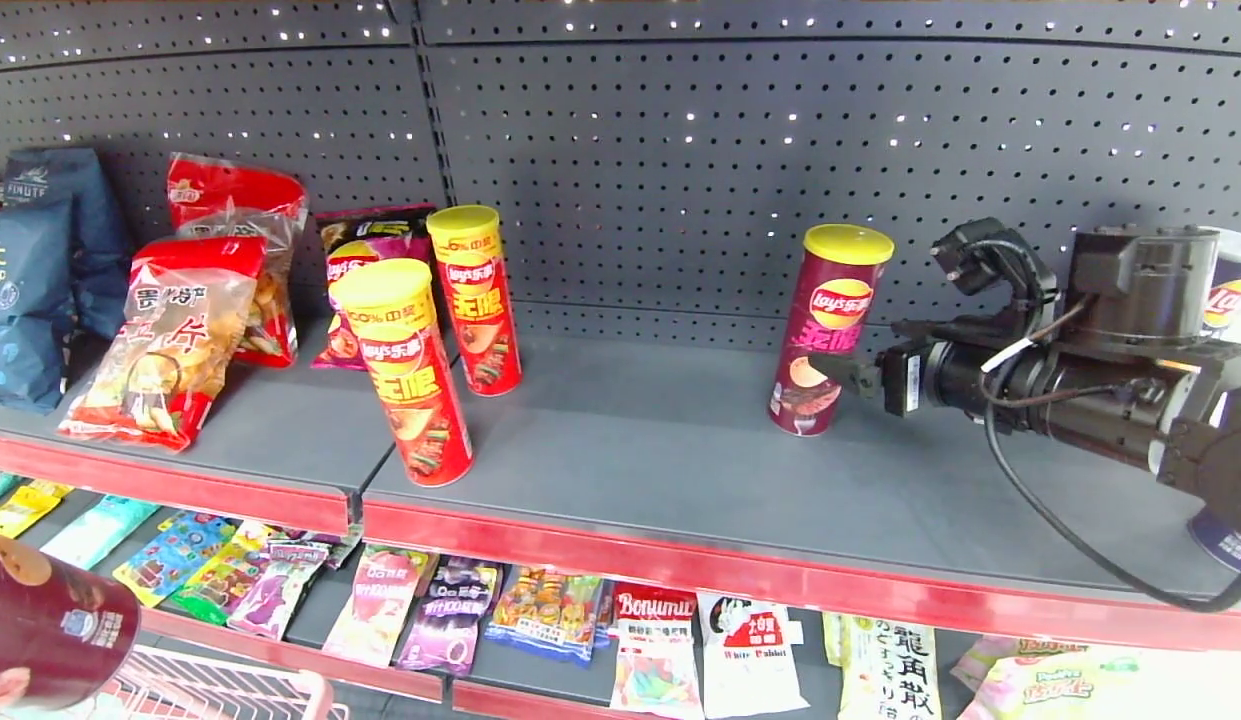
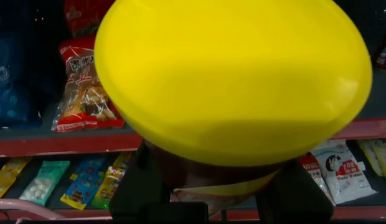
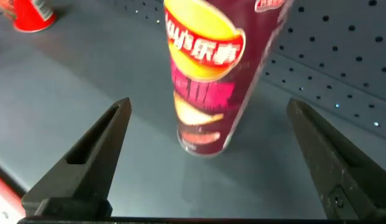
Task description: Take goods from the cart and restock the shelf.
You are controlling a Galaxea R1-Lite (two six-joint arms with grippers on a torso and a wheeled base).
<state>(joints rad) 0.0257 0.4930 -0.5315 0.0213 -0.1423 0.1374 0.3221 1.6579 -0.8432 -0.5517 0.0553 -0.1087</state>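
- Jaws on the right gripper [image 3: 208, 107] are spread wide and have hold of nothing. The maroon can [image 1: 830, 330] stands in the gap between the two fingers, touching neither.
- That maroon can is upright on the grey shelf [image 1: 660, 440], yellow lid on top, close to the pegboard back wall [image 1: 740, 180] and well apart from the other cans.
- The right arm comes in from the robot's right, level with the lower half of the can.
- Left gripper [image 2: 218, 193] is closed on a second maroon can [image 1: 50, 620]; dark fingers sit on either side of its body (its yellow lid [image 2: 233, 74] blocks most of the wrist view, so I can't see exactly where they touch).
- This second can hangs low on the robot's left, just above the pink cart [image 1: 220, 690] and in front of the lower shelf.
- Two red cans [image 1: 415, 380] stand upright further left on the top shelf, one behind the other.
- Red snack bags [image 1: 170, 340] lean beside them, with dark blue bags [image 1: 30, 290] at the far left.
- Colourful candy packets [image 1: 550, 610] line the lower shelf.
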